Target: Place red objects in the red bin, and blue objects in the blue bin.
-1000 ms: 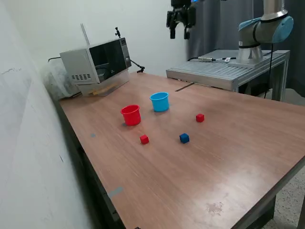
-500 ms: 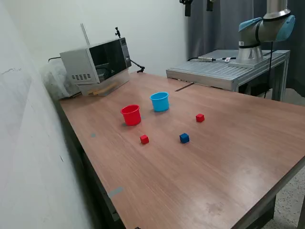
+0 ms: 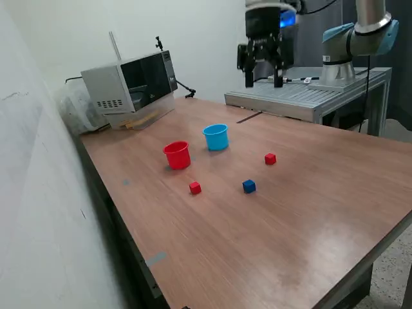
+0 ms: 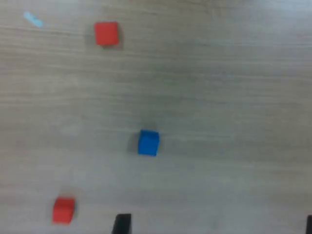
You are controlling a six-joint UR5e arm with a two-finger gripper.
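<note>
Blue cube (image 4: 148, 143) ahead of spread, empty fingers (image 4: 121, 224); gripper (image 3: 263, 82) high above table, apparently. Centre over cube, descend straight.

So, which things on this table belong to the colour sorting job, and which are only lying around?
Belong to the job:
- red cup
- light-blue cup
- red cube nearer the cups
- other red cube
- blue cube
- gripper, open and empty, high above the table

Just lying about:
- microwave oven
- metal platform under the arm base
</note>
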